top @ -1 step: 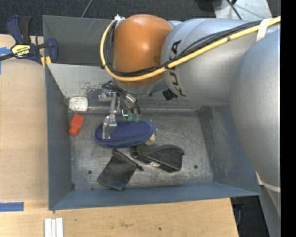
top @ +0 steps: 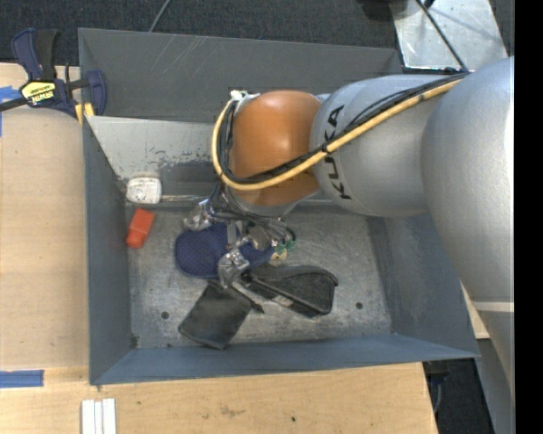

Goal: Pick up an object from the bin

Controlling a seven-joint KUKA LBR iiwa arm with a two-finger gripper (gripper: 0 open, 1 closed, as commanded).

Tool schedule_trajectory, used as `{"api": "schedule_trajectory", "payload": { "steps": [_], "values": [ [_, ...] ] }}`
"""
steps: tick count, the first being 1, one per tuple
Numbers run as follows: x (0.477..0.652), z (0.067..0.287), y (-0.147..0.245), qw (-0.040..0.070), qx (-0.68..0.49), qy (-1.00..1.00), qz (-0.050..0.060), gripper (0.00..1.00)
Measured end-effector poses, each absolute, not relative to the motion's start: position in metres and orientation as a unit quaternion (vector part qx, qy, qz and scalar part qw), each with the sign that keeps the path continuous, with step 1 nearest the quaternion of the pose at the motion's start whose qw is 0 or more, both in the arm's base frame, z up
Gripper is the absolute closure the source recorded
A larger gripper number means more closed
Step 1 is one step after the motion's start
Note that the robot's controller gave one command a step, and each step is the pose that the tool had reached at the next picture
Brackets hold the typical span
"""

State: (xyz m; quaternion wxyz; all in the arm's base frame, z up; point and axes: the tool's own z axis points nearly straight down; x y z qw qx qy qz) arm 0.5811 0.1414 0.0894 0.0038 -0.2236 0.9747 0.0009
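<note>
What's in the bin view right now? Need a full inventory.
bin: 1, grey metal, centre of view
small white item: 1, white, back-left floor by the wall
small block: 1, orange-red, left, just in front of the white item
soft round piece: 1, dark blue, mid floor, partly under the pincer
flat pad: 1, black, front centre-left
oblong case: 1, black, front centre
arm: 1, silver-grey, from the right
wrist cover: 1, orange
cable: 1, yellow, along the arm
pincer: 1, metal, at the blue piece's right edge
</note>
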Motion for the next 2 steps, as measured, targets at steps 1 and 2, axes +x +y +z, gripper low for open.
{"api": "schedule_trajectory", "payload": {
  "steps": [1, 2],
  "values": [
    [0.583, 0.092, 0.142, 0.006, -0.222, 0.975, 0.001, 1.0],
    [0.625, 0.236, 0.138, 0.005, -0.406, 0.914, -0.001, 1.0]
  ]
}}
